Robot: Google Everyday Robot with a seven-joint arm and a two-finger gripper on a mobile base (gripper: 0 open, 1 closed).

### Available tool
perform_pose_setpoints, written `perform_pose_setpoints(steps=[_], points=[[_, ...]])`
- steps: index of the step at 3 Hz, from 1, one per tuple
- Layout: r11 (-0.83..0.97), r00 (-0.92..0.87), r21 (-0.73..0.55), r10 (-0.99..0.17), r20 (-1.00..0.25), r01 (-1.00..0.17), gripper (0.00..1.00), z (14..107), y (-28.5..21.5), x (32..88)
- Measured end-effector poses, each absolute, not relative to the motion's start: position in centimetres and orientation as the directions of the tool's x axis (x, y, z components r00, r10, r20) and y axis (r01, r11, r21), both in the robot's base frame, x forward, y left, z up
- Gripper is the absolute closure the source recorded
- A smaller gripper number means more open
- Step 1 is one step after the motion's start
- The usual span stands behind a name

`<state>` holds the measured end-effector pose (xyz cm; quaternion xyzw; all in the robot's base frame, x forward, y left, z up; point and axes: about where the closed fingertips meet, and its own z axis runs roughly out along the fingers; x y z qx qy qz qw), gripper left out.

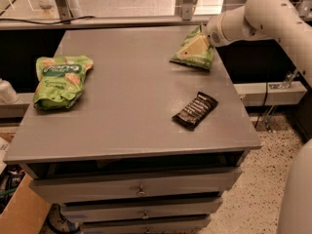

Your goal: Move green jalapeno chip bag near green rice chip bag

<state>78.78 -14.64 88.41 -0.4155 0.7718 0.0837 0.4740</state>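
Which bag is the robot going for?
Look at the far right corner of the grey table. The jalapeno bag lies there, with the gripper at its top. It is small and dull olive, unlike the big bright green rice bag at the left edge and the black packet nearer the front.
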Motion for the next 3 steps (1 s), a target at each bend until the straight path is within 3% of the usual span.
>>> perform_pose_setpoints(steps=[1, 3], points=[[0.643, -0.246, -0.254, -0.582, -0.775, -0.722, 0.18, 87.0, -14.9, 79.3], [0.652, -0.255, -0.250, -0.576, -0.776, -0.716, 0.64, 88.0, -15.5, 78.8]])
